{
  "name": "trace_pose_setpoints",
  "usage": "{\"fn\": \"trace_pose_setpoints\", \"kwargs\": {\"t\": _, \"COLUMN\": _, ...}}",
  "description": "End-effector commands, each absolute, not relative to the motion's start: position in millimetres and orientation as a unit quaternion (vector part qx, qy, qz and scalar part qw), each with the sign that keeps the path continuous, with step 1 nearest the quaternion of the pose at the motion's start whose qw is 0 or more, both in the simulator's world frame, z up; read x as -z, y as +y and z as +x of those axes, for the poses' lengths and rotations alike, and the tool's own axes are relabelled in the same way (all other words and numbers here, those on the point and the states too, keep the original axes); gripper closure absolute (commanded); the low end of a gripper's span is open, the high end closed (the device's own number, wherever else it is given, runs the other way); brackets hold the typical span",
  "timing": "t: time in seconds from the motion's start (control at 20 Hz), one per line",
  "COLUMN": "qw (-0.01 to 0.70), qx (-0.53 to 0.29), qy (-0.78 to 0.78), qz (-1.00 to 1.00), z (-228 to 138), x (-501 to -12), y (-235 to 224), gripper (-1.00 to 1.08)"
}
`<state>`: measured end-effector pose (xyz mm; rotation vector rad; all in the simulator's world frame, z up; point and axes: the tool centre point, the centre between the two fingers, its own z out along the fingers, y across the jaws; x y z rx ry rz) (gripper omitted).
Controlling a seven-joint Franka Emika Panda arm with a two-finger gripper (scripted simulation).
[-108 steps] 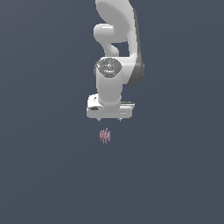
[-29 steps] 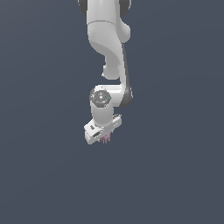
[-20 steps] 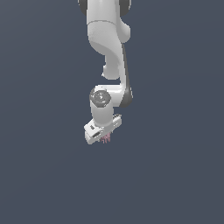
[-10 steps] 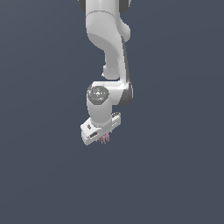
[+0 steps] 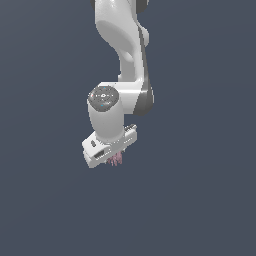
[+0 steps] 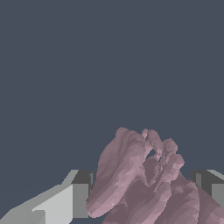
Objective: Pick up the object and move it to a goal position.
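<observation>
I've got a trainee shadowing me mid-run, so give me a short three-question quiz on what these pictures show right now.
1. True or false: the pink object sits directly under the gripper in the exterior view.
2. In the wrist view, where is the pink object relative to the fingers? A) far off to one side B) between them C) out of view
3. Fill in: the surroundings behind the arm are a plain dark ____ colour.

Key: 1 true; 2 B; 3 grey-blue.
</observation>
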<state>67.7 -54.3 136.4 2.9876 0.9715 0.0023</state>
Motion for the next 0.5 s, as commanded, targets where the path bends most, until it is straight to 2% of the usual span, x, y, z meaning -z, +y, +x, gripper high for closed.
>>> {"fn": "trace_pose_setpoints", "kwargs": {"t": 0.0, "qw": 0.000, "qx": 0.000, "qy": 0.309, "qz": 0.951, "z": 73.7, "x": -147.2, "y": -56.0, "gripper": 1.08}}
{"fn": "trace_pose_setpoints", "kwargs": {"t": 0.45, "qw": 0.000, "qx": 0.000, "qy": 0.309, "qz": 0.951, "z": 82.6, "x": -160.2, "y": -58.3, "gripper": 1.08}}
